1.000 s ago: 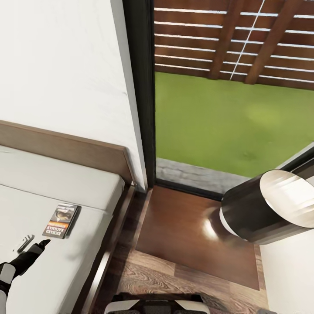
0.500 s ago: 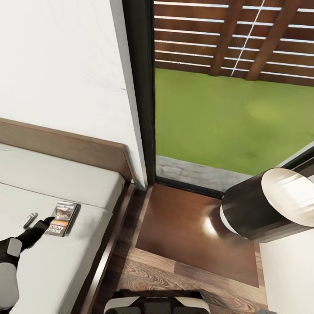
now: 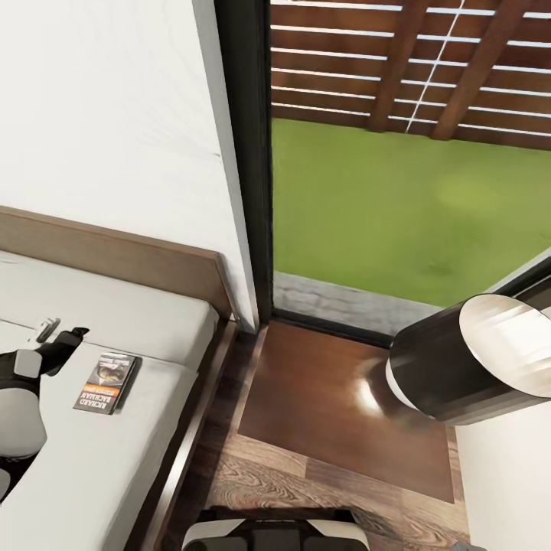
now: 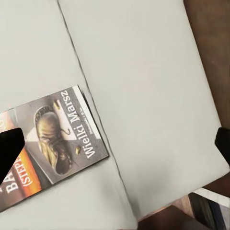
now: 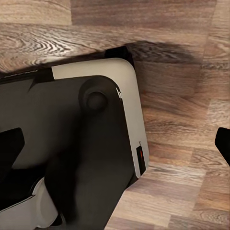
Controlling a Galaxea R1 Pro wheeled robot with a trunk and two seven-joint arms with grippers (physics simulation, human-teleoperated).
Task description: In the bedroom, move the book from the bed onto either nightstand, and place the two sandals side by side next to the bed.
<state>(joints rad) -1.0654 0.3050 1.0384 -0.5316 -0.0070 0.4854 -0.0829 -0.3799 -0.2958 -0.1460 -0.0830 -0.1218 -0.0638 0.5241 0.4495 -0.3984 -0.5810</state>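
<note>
The book (image 3: 105, 383) lies flat on the bed's pale grey mattress (image 3: 115, 467), near its right edge, dark cover up with an orange strip. In the left wrist view the book (image 4: 50, 148) shows "Wielki Marsz" and a picture. My left gripper (image 3: 61, 332) hovers open over the mattress, just headboard-side and left of the book, holding nothing. The left gripper (image 4: 116, 146) has one dark fingertip over the book's cover. The nightstand (image 3: 337, 398) stands right of the bed, below the window. My right gripper (image 5: 116, 146) is open and empty over my own base. The sandals are out of view.
A dark cylindrical lamp shade (image 3: 474, 367) rises over the nightstand's right side. The brown headboard (image 3: 115, 260) meets the white wall. The dark-framed window (image 3: 252, 153) shows grass and a slatted fence. A strip of wood floor (image 3: 306, 478) lies between bed, nightstand and my base (image 5: 86, 143).
My left gripper has moved from the near side of the book toward the headboard, passing the book's left edge. The book has stayed put.
</note>
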